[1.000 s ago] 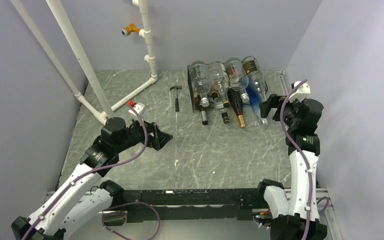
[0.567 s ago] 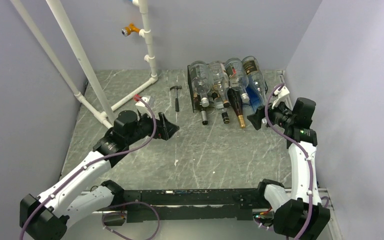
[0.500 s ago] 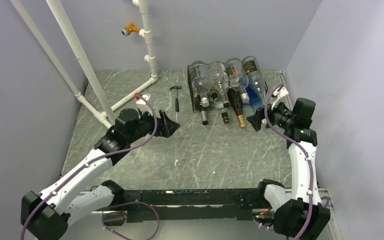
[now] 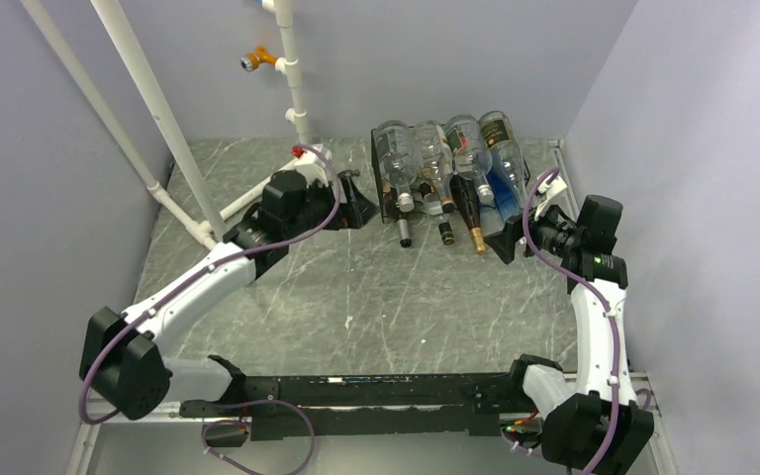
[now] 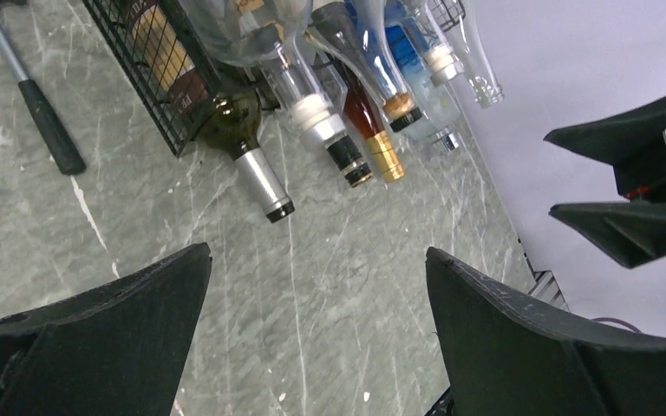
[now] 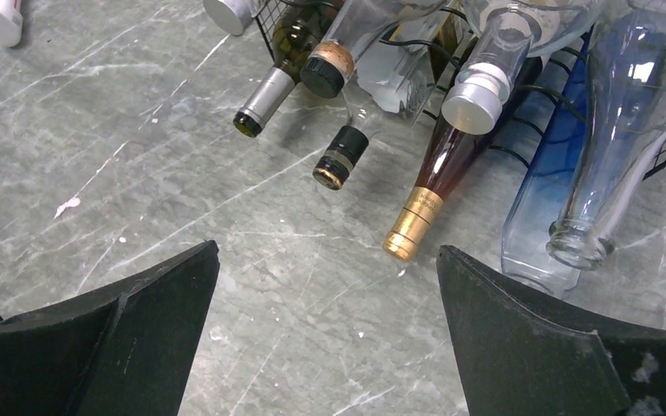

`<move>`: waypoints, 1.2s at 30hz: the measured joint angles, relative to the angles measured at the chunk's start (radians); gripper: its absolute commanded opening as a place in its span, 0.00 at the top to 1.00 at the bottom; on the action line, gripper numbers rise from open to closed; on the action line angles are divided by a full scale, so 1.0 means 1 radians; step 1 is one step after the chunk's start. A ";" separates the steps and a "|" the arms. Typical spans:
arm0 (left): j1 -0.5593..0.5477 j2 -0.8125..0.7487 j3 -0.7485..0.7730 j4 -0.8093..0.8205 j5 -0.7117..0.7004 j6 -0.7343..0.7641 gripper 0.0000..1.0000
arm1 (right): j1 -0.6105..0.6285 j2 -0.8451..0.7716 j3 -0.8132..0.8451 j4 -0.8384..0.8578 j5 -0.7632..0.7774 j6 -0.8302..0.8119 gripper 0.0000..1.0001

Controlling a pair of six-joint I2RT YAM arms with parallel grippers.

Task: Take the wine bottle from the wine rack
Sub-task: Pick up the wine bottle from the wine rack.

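Top view: the black wire wine rack (image 4: 377,173) stands at the far side of the table (image 4: 406,307), its bottles lying with necks toward the arms. The left gripper (image 4: 364,210) hangs just left of it, jaws apart. The right gripper (image 4: 501,244) is near its right front, jaws apart

Left wrist: spread fingers frame a green bottle (image 5: 256,173) and a hammer (image 5: 39,104)

Right wrist: wide-open fingers frame an amber wine bottle (image 6: 438,178) lying in the rack

Bright, even lighting; sharp pictures, soft shadows.
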 measured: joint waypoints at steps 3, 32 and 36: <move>0.000 0.062 0.069 -0.018 0.002 0.000 0.01 | 0.000 0.000 0.000 -0.007 0.005 -0.003 0.00; -0.053 0.387 0.526 -0.335 -0.138 -0.034 0.01 | 0.095 -0.041 0.000 0.006 0.082 0.005 0.00; -0.063 0.399 0.572 -0.404 -0.222 -0.051 0.01 | 0.098 -0.041 0.000 0.009 0.082 0.008 0.00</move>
